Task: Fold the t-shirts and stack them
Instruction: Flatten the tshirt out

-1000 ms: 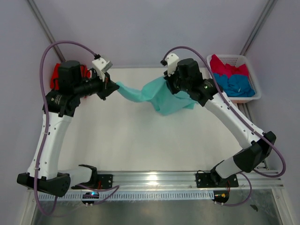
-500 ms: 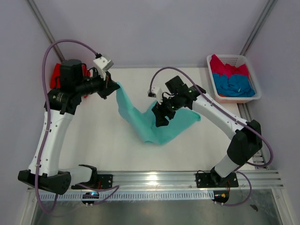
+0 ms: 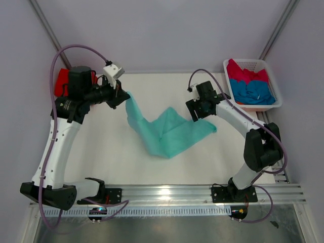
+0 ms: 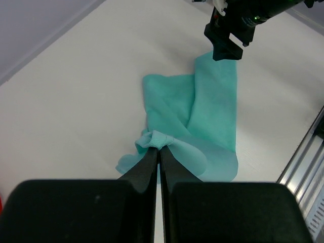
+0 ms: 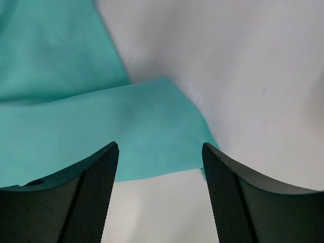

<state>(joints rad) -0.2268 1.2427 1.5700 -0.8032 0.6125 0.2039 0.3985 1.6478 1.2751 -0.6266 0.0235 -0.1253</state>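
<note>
A mint-teal t-shirt [image 3: 169, 132] lies crumpled in a V on the white table, and one end rises to my left gripper [image 3: 123, 95]. That gripper is shut on a bunched corner of the shirt [image 4: 158, 138], held above the table. My right gripper [image 3: 196, 114] hovers open over the shirt's right edge [image 5: 76, 101], with nothing between its fingers [image 5: 159, 147]. A bright red t-shirt [image 3: 62, 81] lies at the far left, partly hidden behind the left arm. A crimson-pink t-shirt [image 3: 243, 73] and a blue one [image 3: 253, 92] are heaped in the basket.
The white slatted basket [image 3: 270, 65] stands at the back right corner. A metal rail [image 3: 167, 192] with both arm bases runs along the near edge. Frame posts rise at the back left and back right.
The right gripper carried its end of the mint-teal shirt down to the table, opened and let go, then drew back to the right. The shirt now lies mostly flat. The left gripper kept its hold.
</note>
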